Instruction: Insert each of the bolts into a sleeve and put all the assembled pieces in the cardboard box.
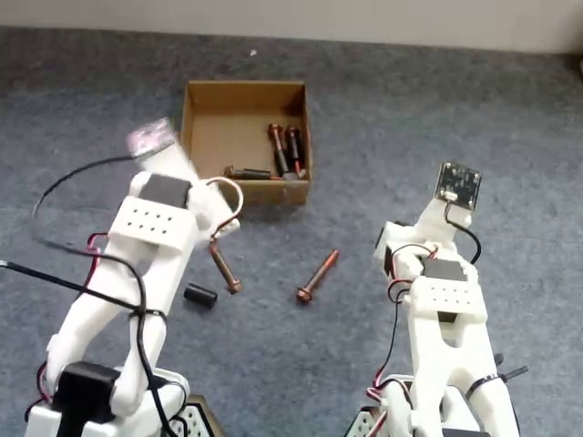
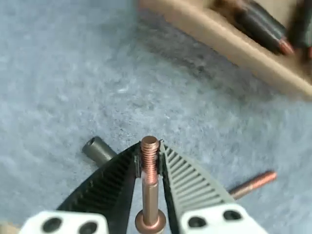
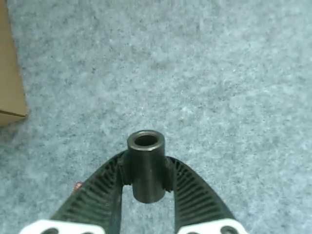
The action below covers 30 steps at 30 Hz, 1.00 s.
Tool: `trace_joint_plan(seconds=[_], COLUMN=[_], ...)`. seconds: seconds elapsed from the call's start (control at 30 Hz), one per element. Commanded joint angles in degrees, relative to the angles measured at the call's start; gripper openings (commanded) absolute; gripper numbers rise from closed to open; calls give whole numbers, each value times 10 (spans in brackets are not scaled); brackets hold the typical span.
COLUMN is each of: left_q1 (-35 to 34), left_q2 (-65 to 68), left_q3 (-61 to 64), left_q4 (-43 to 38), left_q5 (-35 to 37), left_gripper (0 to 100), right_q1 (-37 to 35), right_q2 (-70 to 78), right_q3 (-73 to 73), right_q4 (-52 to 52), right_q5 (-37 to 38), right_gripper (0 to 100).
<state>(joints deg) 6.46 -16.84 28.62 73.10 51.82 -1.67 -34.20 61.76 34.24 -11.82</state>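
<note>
Bolt (image 2: 150,168) pinched thread-end out in left end effector (image 2: 148,151), sleeve (image 3: 146,144) clamped bore-out in right end effector (image 3: 145,163), the two well apart over the carpet (image 1: 410,109); risk is misaligned axes, threads catching the bore rim and jamming; cardboard box (image 1: 202,100) holds maybe three assembled pieces (image 1: 282,150), count unclear.

The cardboard box (image 1: 202,100) sits open, with assembled pieces (image 1: 284,150) lying in its near-right corner. One copper bolt (image 2: 150,178) is clamped in the left gripper (image 2: 149,151), threaded tip outward. A second bolt (image 1: 317,276) lies loose in front of the box — as does a black sleeve (image 1: 200,295). A second sleeve (image 3: 146,175) is gripped by the right gripper (image 3: 146,163), bore open.
</note>
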Motion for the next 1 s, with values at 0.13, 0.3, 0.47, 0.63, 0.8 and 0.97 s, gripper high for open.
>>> trace_joint_plan(seconds=[0.13, 0.3, 0.47, 0.63, 0.8, 0.97], left_q1=[-18, -45, -65, -65, -65, -64], left_q2=[-76, -80, -84, -84, -83, -83], left_q3=[71, 84, 82, 82, 82, 84], left_q4=[-41, -41, -43, -43, -45, -45], left_q5=[172, 323, 273, 265, 264, 263], left_gripper=[8, 8, 8, 15, 172, 332], right_q1=[4, 4, 4, 4, 4, 4], right_q2=[-17, -17, -17, -17, -17, -17], right_q3=[-4, -4, -4, -4, -4, -4], right_q4=[-12, -12, -12, -12, -12, -12], right_q5=[-3, -3, -3, -3, -3, -3], right_gripper=[4, 4, 4, 4, 4, 4])
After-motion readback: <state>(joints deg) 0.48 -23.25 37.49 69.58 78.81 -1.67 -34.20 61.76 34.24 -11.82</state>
